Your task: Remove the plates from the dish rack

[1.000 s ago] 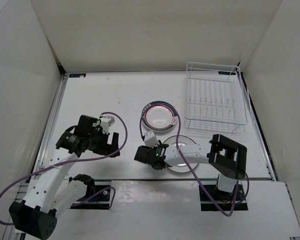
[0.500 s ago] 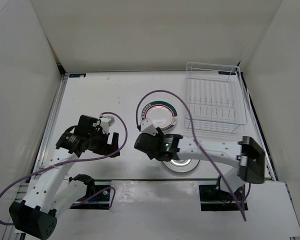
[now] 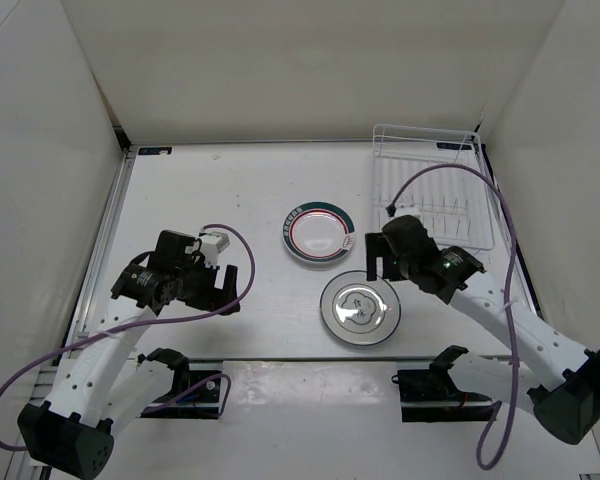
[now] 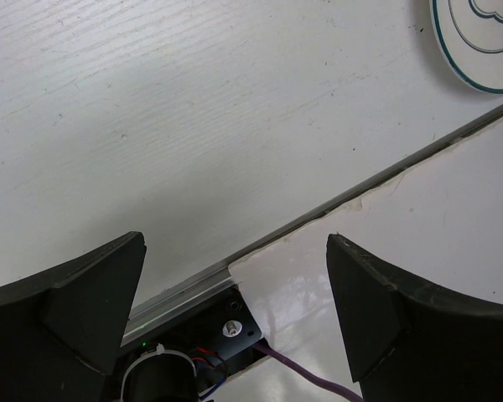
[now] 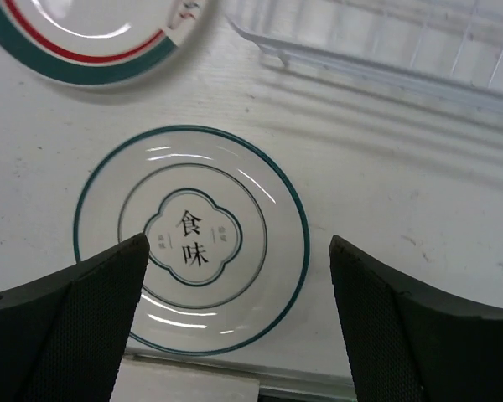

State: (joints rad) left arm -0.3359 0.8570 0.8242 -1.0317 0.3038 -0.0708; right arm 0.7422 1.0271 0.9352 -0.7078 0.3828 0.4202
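Note:
Two plates lie flat on the table. One with a wide green rim and a red inner ring (image 3: 318, 235) is mid-table. One with a thin green rim and black characters (image 3: 360, 308) lies nearer. The white wire dish rack (image 3: 432, 235) stands at the back right, and I see no plates in it. My right gripper (image 3: 372, 258) is open and empty, above the table between the near plate and the rack. In the right wrist view the near plate (image 5: 191, 239) lies below its open jaws (image 5: 239, 327). My left gripper (image 3: 232, 290) is open and empty at the left.
White walls enclose the table on three sides. A raised white strip runs along the table's front edge (image 3: 310, 375), also in the left wrist view (image 4: 419, 251). The rack's near rail (image 5: 377, 71) and the red-ringed plate (image 5: 92, 38) show at the top of the right wrist view.
My right arm has swung from left of the near plate to the right, toward the rack, uncovering that plate. The left arm and both plates have not moved.

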